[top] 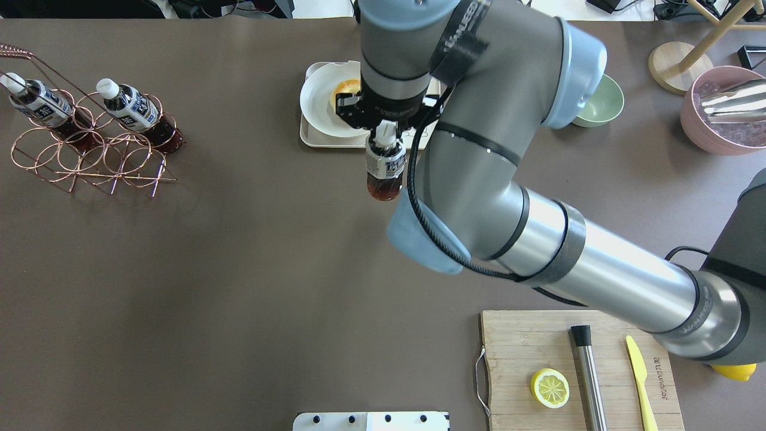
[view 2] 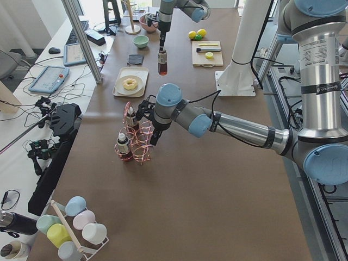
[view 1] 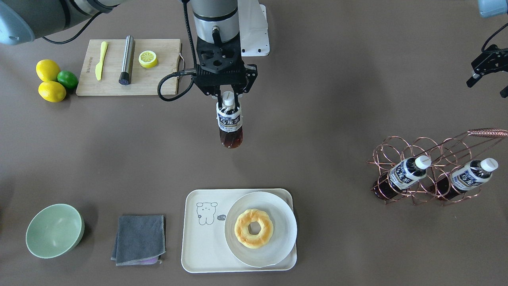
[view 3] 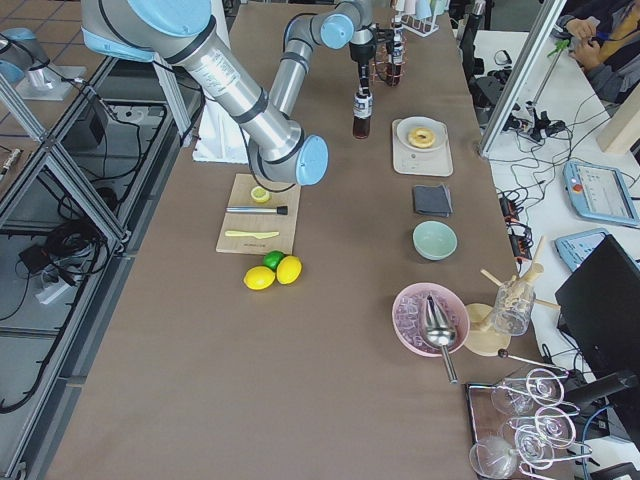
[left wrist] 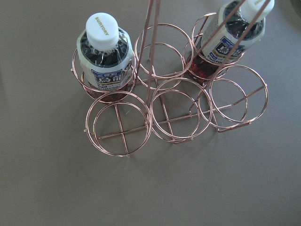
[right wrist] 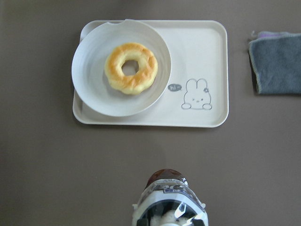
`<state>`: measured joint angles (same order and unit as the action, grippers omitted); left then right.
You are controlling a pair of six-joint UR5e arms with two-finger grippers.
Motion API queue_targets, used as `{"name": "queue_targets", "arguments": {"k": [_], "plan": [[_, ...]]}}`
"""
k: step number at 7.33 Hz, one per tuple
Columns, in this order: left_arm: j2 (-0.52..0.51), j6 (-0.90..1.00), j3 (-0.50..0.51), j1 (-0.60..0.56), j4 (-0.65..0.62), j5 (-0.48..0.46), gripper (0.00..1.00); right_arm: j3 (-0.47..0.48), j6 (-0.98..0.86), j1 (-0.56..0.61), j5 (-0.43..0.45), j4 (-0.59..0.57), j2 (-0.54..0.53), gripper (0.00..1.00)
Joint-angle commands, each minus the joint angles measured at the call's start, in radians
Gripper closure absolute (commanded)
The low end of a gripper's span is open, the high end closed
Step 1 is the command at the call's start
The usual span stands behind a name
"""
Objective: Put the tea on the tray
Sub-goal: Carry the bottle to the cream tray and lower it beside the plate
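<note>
My right gripper is shut on the neck of a tea bottle with dark liquid and a white cap. It holds the bottle upright above the bare table, short of the tray. The bottle also shows in the overhead view and at the bottom of the right wrist view. The cream tray with the cartoon drawing carries a round plate with a doughnut; its side by the drawing is bare. My left gripper looks open and empty, above the copper wire rack.
The rack holds two more tea bottles, also in the left wrist view. A grey cloth and a green bowl lie beside the tray. A wooden cutting board and lemons are near the robot.
</note>
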<state>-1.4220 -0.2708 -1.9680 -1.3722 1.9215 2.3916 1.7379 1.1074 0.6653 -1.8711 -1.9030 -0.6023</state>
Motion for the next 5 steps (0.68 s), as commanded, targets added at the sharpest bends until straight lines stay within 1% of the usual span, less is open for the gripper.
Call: {"name": "queue_targets", "arguments": {"k": [1,2,3,5], "plan": [[0.086,-0.001,0.014,-0.021,0.124,0.039,0.03,-0.226,-0.112,0.155,-0.069,0.100,0.068,1.00],[0.115,0.001,0.011,-0.059,0.146,0.059,0.03,-0.353,-0.113,0.190,-0.100,0.248,0.073,1.00],[0.133,-0.001,-0.003,-0.089,0.163,0.061,0.03,-0.480,-0.119,0.209,-0.127,0.321,0.113,1.00],[0.147,-0.001,-0.002,-0.097,0.181,0.061,0.03,-0.538,-0.185,0.223,-0.128,0.323,0.125,1.00]]}}
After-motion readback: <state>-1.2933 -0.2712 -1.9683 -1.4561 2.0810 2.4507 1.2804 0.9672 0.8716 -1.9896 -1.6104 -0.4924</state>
